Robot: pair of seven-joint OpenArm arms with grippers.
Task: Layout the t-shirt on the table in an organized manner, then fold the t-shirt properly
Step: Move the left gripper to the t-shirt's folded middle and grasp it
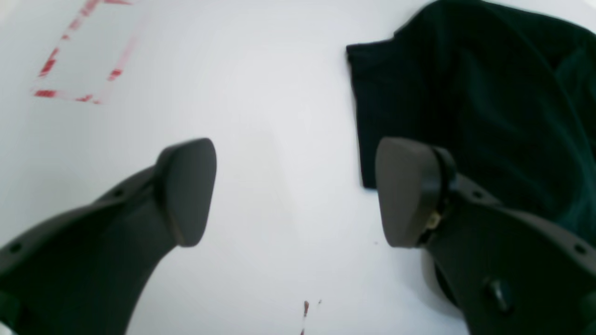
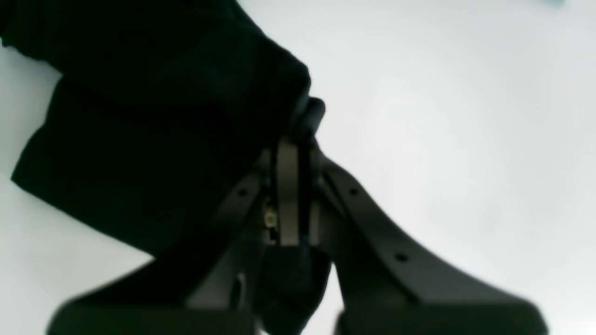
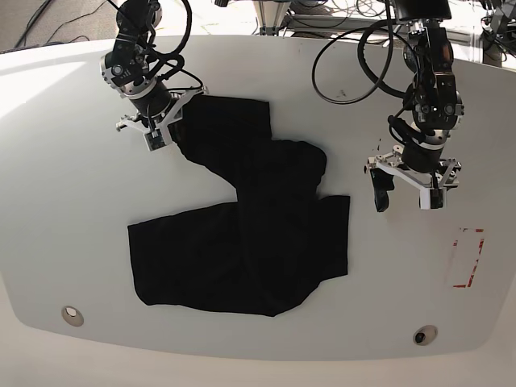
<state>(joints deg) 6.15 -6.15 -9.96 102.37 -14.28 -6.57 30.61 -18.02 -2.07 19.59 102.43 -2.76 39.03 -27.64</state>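
Black t-shirt [image 3: 242,242] looks soft, limp, bunched; best pinched at hems. Right gripper [image 2: 298,125] is clamped on cloth; left gripper [image 1: 293,190] hangs wide apart, empty.

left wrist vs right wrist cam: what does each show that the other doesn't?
Only the left wrist view: the left gripper, open over bare table, with one edge of the t-shirt beside its right finger, plus the red-outlined rectangle mark.

Only the right wrist view: the right gripper, shut on a bunched fold of the t-shirt, with the cloth hanging from it over the table.

Both: black t-shirt fabric against the glossy white tabletop, and that arm's own dark gripper fingers in the foreground.
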